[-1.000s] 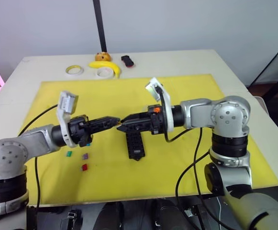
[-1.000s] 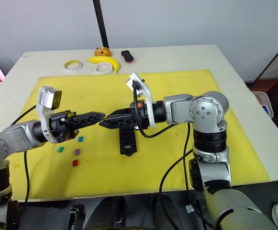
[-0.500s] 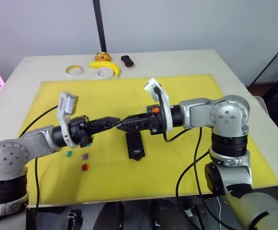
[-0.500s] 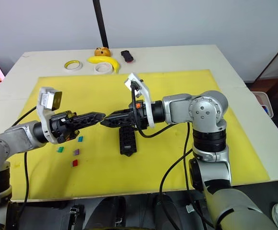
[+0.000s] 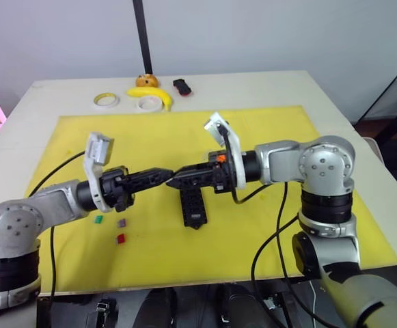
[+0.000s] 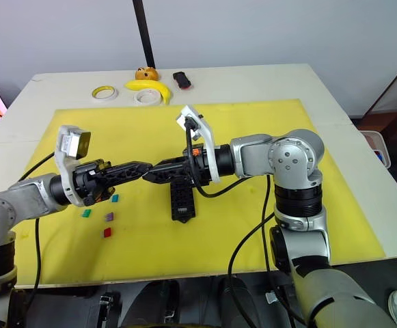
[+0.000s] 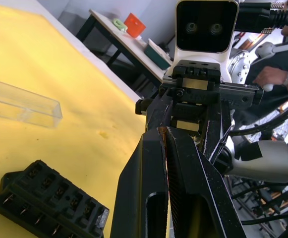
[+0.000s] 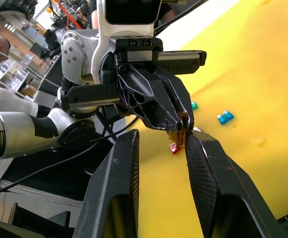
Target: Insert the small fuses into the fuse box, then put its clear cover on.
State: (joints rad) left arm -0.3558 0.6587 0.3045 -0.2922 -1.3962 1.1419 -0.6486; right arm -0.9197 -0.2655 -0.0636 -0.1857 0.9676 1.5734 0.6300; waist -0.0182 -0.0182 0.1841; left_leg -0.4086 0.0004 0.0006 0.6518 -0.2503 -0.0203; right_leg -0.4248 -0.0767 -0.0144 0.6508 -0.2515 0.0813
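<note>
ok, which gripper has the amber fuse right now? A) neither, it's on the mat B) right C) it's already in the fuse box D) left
D: in the right wrist view the left gripper is shut on the amber fuse at its fingertips, while the right gripper stands open around it, above the yellow mat.

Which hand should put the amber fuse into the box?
Probably the right. The left hand is pinching the amber fuse high above the mat. The right hand is open around the fuse and is not gripping it yet.
</note>
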